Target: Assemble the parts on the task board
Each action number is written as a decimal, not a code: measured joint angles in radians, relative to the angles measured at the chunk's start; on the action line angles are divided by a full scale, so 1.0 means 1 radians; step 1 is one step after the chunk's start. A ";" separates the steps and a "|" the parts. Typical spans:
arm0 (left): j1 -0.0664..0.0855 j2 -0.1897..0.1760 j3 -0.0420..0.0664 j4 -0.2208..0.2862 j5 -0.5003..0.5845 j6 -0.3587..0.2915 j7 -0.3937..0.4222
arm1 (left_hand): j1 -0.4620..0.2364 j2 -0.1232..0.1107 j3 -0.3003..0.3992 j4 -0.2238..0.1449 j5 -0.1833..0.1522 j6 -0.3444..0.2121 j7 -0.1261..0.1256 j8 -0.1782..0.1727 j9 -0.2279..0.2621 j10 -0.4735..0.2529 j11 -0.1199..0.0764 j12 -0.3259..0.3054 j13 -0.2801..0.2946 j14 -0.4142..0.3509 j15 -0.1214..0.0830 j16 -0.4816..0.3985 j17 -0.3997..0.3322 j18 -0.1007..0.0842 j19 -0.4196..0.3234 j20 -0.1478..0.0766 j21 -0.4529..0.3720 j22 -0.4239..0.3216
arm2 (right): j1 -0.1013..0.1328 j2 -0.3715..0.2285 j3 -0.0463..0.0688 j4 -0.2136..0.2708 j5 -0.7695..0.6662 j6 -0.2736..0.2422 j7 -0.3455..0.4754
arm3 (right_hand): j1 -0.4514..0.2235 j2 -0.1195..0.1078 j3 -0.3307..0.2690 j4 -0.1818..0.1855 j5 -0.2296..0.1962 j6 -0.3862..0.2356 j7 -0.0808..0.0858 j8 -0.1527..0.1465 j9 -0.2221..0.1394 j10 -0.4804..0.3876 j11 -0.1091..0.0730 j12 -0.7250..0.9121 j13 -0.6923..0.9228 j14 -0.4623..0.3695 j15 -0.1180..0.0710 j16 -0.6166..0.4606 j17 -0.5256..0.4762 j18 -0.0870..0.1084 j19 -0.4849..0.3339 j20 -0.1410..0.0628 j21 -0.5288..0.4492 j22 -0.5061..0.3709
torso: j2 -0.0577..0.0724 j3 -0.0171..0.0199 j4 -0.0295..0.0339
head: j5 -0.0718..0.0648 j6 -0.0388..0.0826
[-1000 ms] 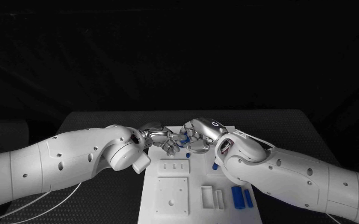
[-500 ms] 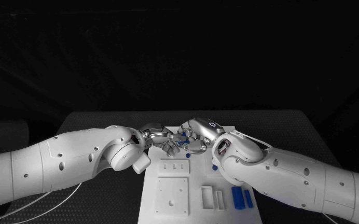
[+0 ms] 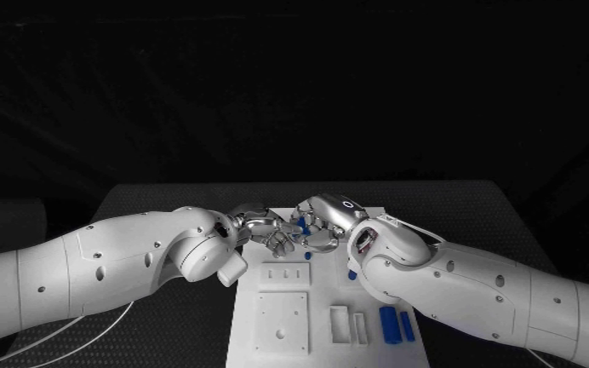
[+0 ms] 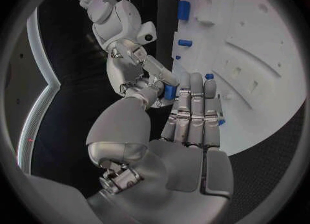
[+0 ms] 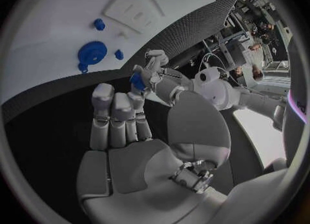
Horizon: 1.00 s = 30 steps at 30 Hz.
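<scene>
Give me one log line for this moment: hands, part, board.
left hand: at blue part | right hand: also on part, grip unclear | both above far end of board | two blue bars lying on board

left hand [image 4: 187, 131] by task board [image 4: 258, 53], right hand [image 4: 139, 72] pinching blue part [image 4: 170, 92]

The head view is dim: its upper half is near-black, and light falls only low in the frame, on the white task board [image 3: 288, 313] and the pale arms. The wrist views are fisheye circles in a dark frame, with straight edges bowed and softened toward the rim. Bright glare shows at the right edge of the right wrist view.
</scene>
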 measured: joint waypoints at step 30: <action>-0.001 -0.001 0.000 -0.001 0.007 -0.003 0.000 | -0.079 0.113 0.059 -0.142 0.122 0.052 -0.009 0.002 -0.002 0.032 -0.018 -0.004 0.036 0.000 0.000 0.026 -0.014 -0.005 -0.003 0.004 0.014 0.000 | 0.000 -0.002 -0.003 0.000 0.004 0.003 0.000 | 0.005 0.000 0.004 -0.001 -0.004 0.000 0.000 -0.004 0.000 0.001 0.001 0.000 0.000 -0.001 0.001 0.000 0.000 0.000 0.000 0.000 0.000 0.000 | 0.000 0.0001 -0.0004 | 0.000 -0.002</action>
